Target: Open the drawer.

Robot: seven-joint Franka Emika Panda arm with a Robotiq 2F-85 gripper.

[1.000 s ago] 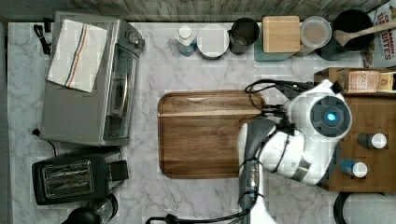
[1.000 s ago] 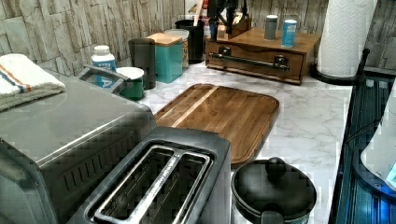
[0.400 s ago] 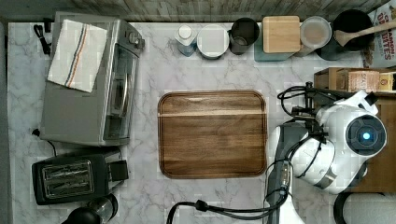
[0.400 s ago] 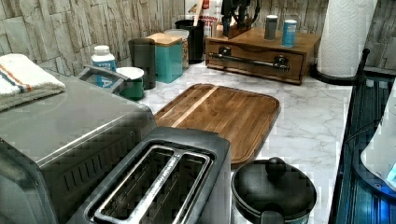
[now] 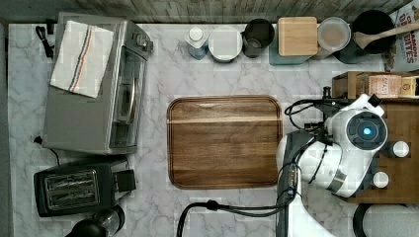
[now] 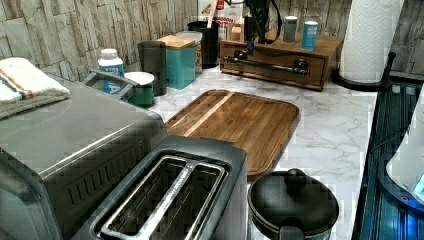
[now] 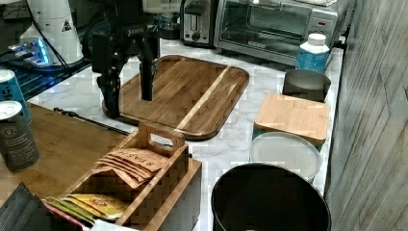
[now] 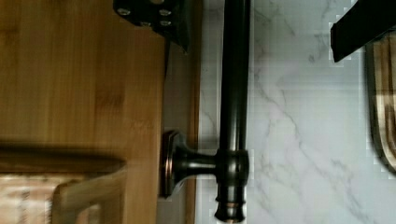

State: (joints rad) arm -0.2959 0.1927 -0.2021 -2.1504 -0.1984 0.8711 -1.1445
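The drawer (image 6: 272,69) sits shut in a low wooden cabinet at the far end of the marble table (image 6: 330,135) in the left view, its dark bar handle (image 8: 233,93) running across the front. The tool (image 7: 129,96) hangs over the handle with its fingers (image 7: 147,77) spread apart, one on each side of the bar, gripping nothing. A wooden cutting board (image 5: 225,140) lies near the cabinet.
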